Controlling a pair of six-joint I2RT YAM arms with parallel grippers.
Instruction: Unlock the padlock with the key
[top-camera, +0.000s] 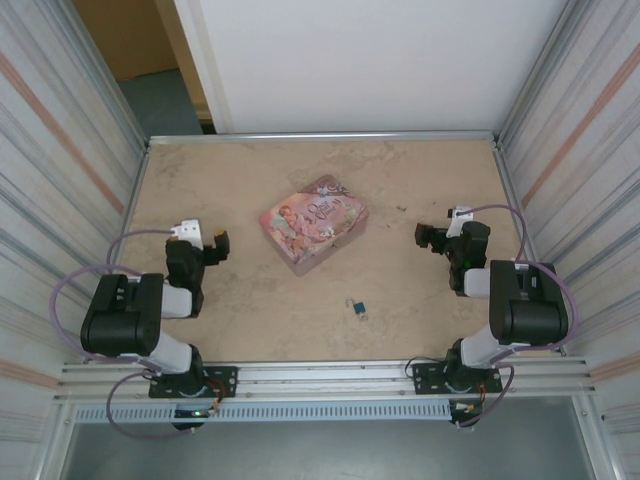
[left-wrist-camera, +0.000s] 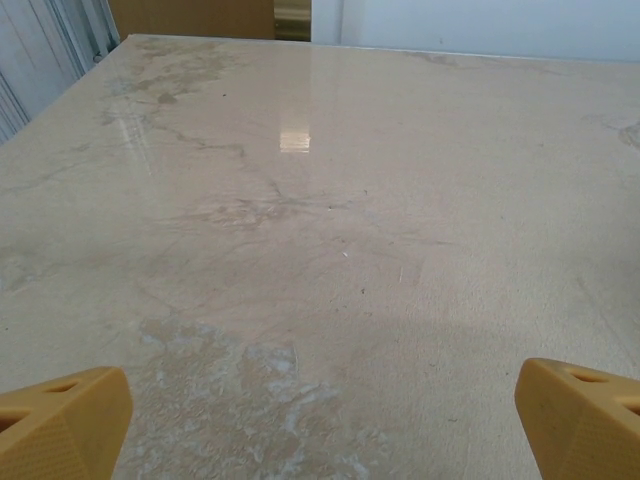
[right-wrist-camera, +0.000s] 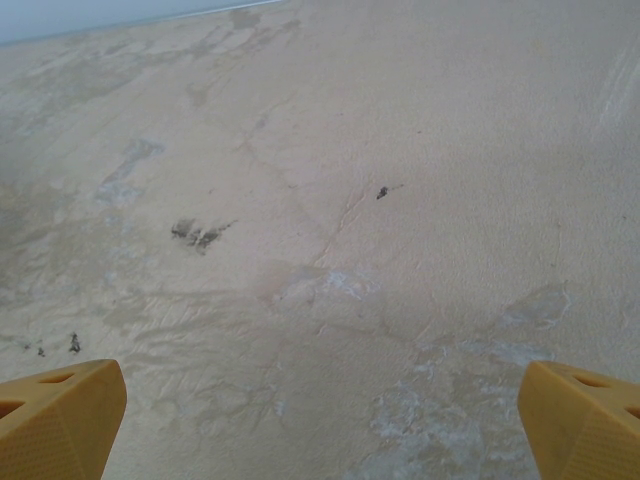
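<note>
The padlock (top-camera: 357, 309), tiny with a blue-teal body and a thin silver shackle, lies on the beige table (top-camera: 250, 310) near the front edge, between the two arms. The key is too small to make out beside it. My left gripper (top-camera: 203, 239) hovers at the left, well away from the padlock, open. Its yellow fingertips (left-wrist-camera: 70, 420) stand wide apart over bare table. My right gripper (top-camera: 443, 229) hovers at the right, also open, with its yellow fingertips (right-wrist-camera: 580, 420) spread over bare stained surface.
A pink decorated tin box (top-camera: 313, 223) lies in the middle of the table, farther back than the padlock. Corrugated metal walls (top-camera: 70, 150) close in both sides, and a metal rail (top-camera: 330, 378) runs along the front edge.
</note>
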